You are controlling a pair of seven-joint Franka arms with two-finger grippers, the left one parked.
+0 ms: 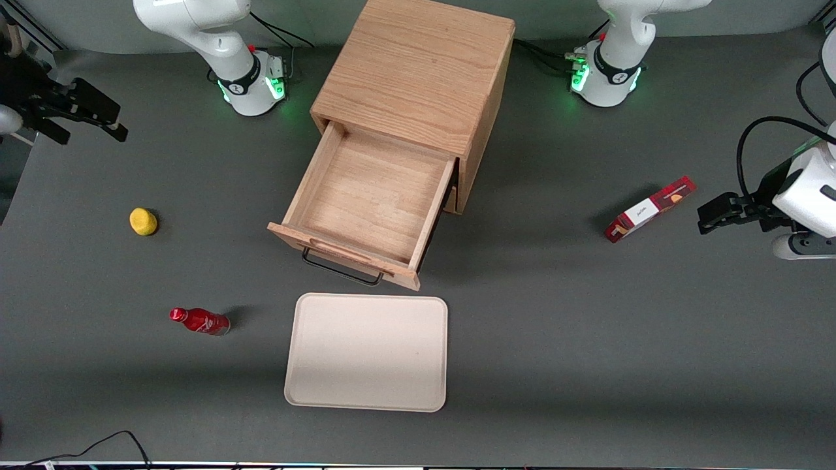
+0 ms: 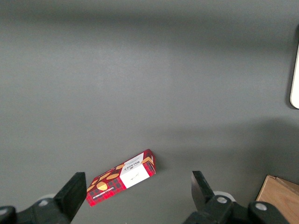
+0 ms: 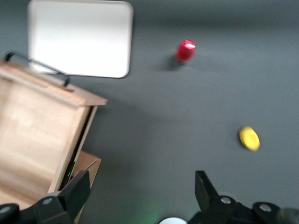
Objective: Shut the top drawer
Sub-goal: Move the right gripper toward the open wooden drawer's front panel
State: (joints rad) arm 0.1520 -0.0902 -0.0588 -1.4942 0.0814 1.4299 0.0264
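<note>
Even, fairly bright overhead light on the dark grey matte counter (image 1: 555,339); soft shadows beside the light oak two-drawer cabinet (image 1: 418,72) and the open top drawer (image 1: 366,202). Right wrist view is motion-blurred, the pale rectangular plastic tray (image 3: 79,37) glaring white. The black two-finger end effector (image 1: 98,117), upper left of the front view, is sharp.

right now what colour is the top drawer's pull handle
Black handle on the top drawer, clearest in the front view.

white arm (image 1: 196,26), black end effector (image 1: 81,111) (green base lights).
</note>
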